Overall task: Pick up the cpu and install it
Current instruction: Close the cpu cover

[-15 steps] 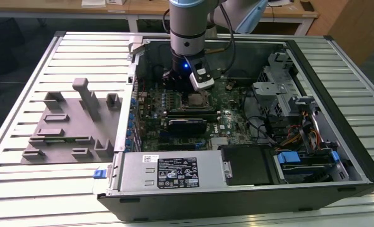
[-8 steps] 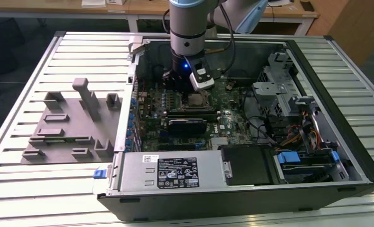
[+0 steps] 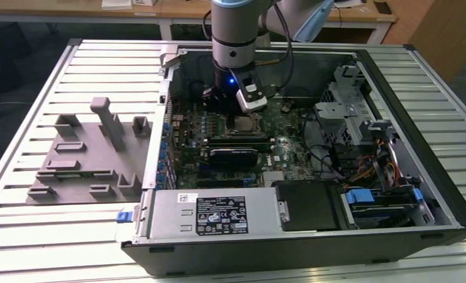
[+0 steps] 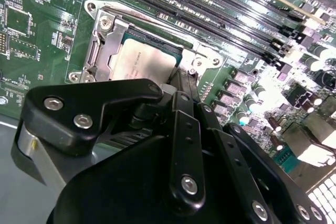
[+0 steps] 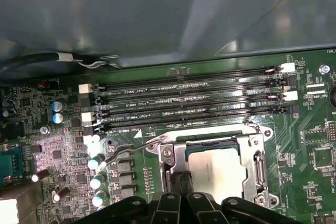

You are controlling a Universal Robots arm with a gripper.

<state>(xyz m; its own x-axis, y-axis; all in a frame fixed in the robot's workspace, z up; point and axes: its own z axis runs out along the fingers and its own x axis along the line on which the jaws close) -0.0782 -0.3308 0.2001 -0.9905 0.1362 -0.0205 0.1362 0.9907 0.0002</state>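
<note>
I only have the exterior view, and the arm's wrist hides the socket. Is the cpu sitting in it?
Observer: Yes. In both wrist views the cpu lies flat inside the socket's metal frame, silvery top up.
Operator: Is the gripper clear of it?
Observer: No. In the second wrist view the gripper is low at the cpu's edge. I cannot tell whether it touches.
Operator: And the retention lever?
Observer: In the first wrist view the wire lever sticks out sideways from the frame's corner. I cannot tell whether it is latched.
</note>
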